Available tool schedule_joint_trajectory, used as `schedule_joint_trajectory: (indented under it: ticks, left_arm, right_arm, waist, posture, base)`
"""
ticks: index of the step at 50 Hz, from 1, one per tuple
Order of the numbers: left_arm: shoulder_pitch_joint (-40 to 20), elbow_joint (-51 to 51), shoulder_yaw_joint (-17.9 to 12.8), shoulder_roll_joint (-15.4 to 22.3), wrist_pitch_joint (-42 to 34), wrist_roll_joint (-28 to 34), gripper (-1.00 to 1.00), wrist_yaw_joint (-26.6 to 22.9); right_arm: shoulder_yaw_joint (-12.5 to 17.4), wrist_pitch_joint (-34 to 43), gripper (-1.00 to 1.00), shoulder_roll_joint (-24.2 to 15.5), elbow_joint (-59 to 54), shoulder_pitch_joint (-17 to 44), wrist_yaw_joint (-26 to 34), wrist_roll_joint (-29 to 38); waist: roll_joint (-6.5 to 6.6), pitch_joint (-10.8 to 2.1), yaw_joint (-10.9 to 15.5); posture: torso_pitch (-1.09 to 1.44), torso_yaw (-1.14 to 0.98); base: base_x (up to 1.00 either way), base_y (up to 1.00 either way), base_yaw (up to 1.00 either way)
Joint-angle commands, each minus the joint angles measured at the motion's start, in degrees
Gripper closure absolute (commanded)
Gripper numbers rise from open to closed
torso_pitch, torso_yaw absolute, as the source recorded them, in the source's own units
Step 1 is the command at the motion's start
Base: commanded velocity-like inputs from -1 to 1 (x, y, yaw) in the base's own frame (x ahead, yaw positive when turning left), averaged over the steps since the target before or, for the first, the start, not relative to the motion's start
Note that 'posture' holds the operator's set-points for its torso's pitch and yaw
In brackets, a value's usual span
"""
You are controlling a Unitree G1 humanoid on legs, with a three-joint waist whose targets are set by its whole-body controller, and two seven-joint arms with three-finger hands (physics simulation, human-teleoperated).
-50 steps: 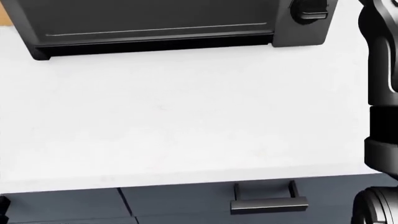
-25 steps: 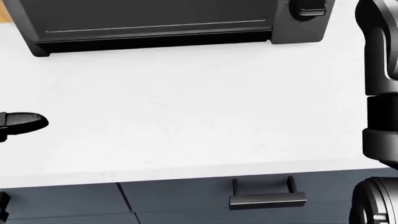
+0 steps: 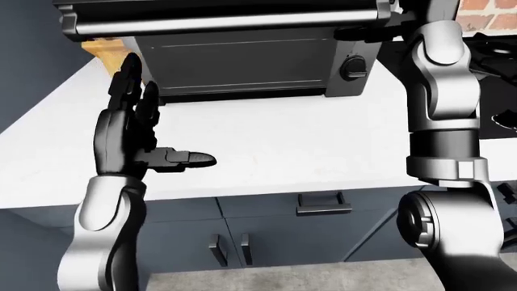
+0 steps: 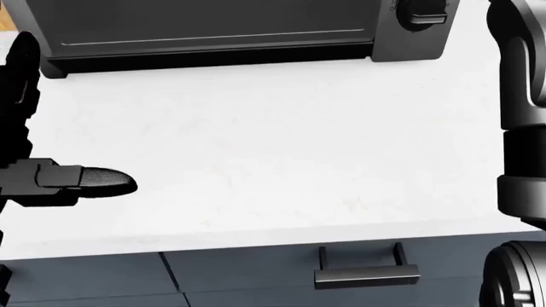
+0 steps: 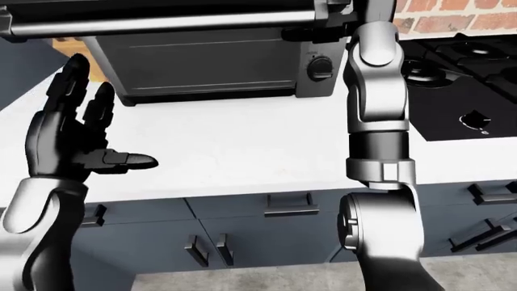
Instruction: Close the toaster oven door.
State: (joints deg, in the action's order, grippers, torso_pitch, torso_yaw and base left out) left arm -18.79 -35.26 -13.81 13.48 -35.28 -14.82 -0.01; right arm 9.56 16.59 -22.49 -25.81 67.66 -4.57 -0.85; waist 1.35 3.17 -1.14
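The dark toaster oven (image 3: 242, 60) stands on the white counter (image 3: 283, 145) at the top of the eye views, with a knob (image 3: 353, 66) on its right side. Its door (image 3: 218, 15) is lifted partway, and the door's edge runs as a bar across the top of the view. My right arm (image 3: 440, 91) reaches straight up. My right hand (image 3: 368, 30) is at the door's right end, mostly cut off by the top edge, so its grip is unclear. My left hand (image 3: 157, 121) is open, fingers up and thumb pointing right, above the counter left of the oven and touching nothing.
A black stove (image 5: 460, 66) with a brick wall (image 5: 453, 12) behind it lies to the right of the oven. A wooden block (image 3: 105, 48) sits behind the oven's left corner. Dark drawers with a bar handle (image 3: 323, 206) run below the counter edge.
My left hand has risen into the head view from the left and moved right over the counter. The right arm and the oven have hardly moved.
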Motion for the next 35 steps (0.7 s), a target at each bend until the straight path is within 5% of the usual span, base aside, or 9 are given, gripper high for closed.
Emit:
schedule_joint_trajectory:
  ticks: [1, 21, 35]
  left_arm:
    - [-1.3, -2.0, -0.1, 0.1, 1.0, 0.7, -1.0, -0.1]
    - [-4.0, -3.5, 7.7, -4.1, -1.1, 7.2, -1.0, -2.8]
    - [-6.6, -3.0, 8.9, -5.2, -2.0, 11.5, -1.0, -7.2]
  right_arm:
    - [-0.5, -2.1, -1.0, -0.2, 2.7, 3.2, -0.2, -0.4]
    - [-0.6, -1.8, -1.0, 0.0, 3.3, 3.0, -0.4, -0.5]
    - [-0.6, -1.6, -1.0, 0.1, 3.4, 3.1, -0.4, -0.5]
  waist:
    - [-0.56, -1.71, 0.5]
    - [-1.23, -1.75, 0.7]
    - [-1.61, -1.63, 0.9]
  posture:
    - [0.0, 0.0]
    - [0.0, 0.0]
    - [0.0, 0.0]
  base:
    - [0.0, 0.0, 0.0]
    - [0.0, 0.0, 0.0]
    - [0.0, 0.0, 0.0]
